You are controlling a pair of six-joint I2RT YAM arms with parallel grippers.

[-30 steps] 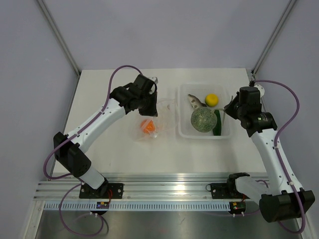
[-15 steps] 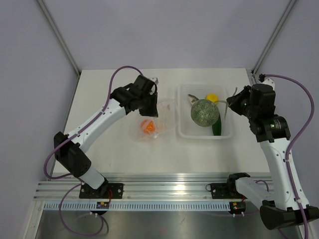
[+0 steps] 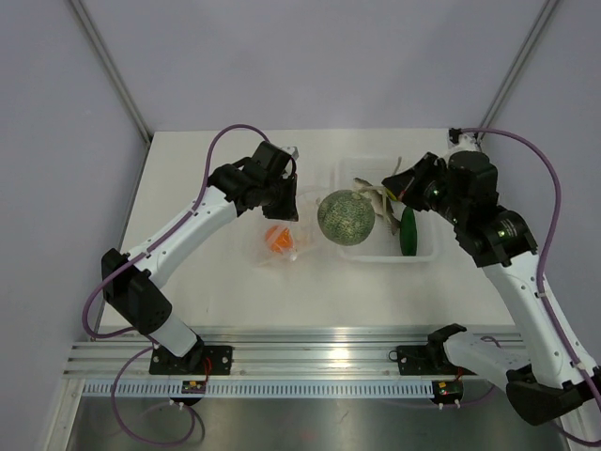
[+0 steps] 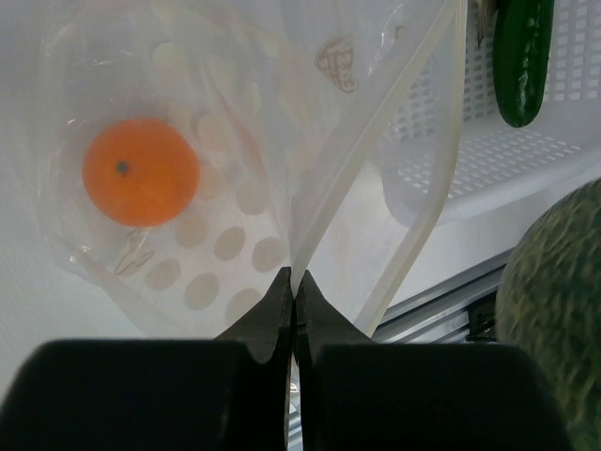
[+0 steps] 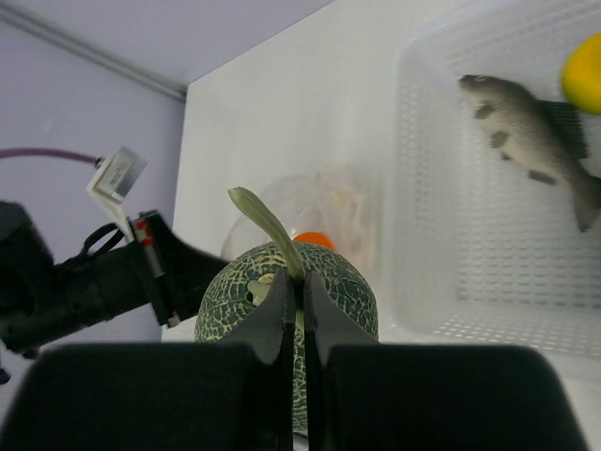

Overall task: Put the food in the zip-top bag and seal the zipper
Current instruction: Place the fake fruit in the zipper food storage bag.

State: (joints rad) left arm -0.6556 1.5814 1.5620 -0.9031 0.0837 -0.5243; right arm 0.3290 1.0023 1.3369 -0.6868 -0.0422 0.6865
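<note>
My right gripper (image 5: 300,282) clamps the melon (image 5: 282,291) by its stem at the tray (image 5: 406,169) rim; my left gripper (image 4: 294,282) pinches the zip-top bag (image 4: 216,75) at its zipper (image 4: 376,122).

The white table (image 3: 216,282) carries two things directly on its surface. The see-through, crinkled zip-top bag (image 3: 302,230) lies near the middle of it. The clear perforated tray (image 3: 390,258) stands just beside the bag, on its right side.

Glossy clear plastic bag (image 4: 282,169); rough-netted melon (image 3: 345,217)
</note>
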